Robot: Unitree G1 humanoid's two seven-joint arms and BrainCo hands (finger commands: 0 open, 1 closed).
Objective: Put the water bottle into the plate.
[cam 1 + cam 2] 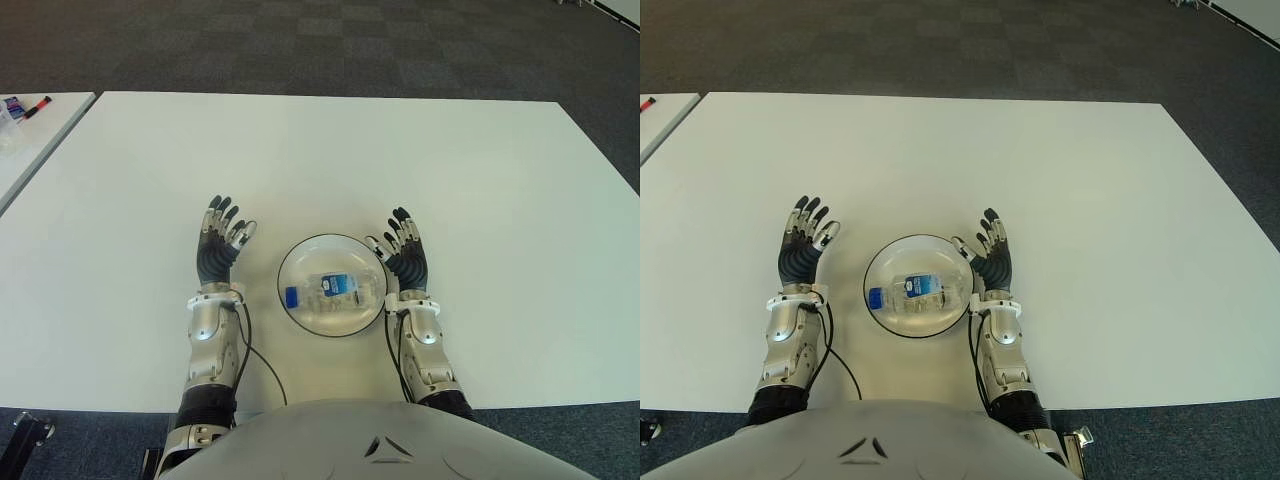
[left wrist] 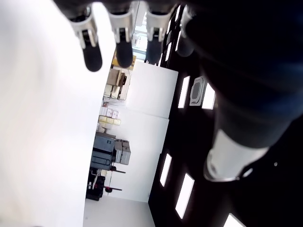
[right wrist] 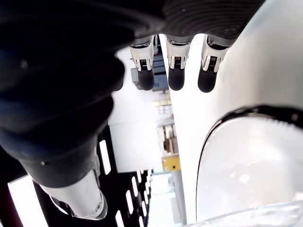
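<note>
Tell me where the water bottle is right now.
The small clear plastic water bottle lies on its side inside the round glass plate, between the open left hand and right hand.

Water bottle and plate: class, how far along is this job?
Done: the clear plastic water bottle with a blue cap lies on its side inside the round glass plate. In hand: nothing; the left hand and right hand flank the plate with open fingers. Left: nothing that shows.
</note>
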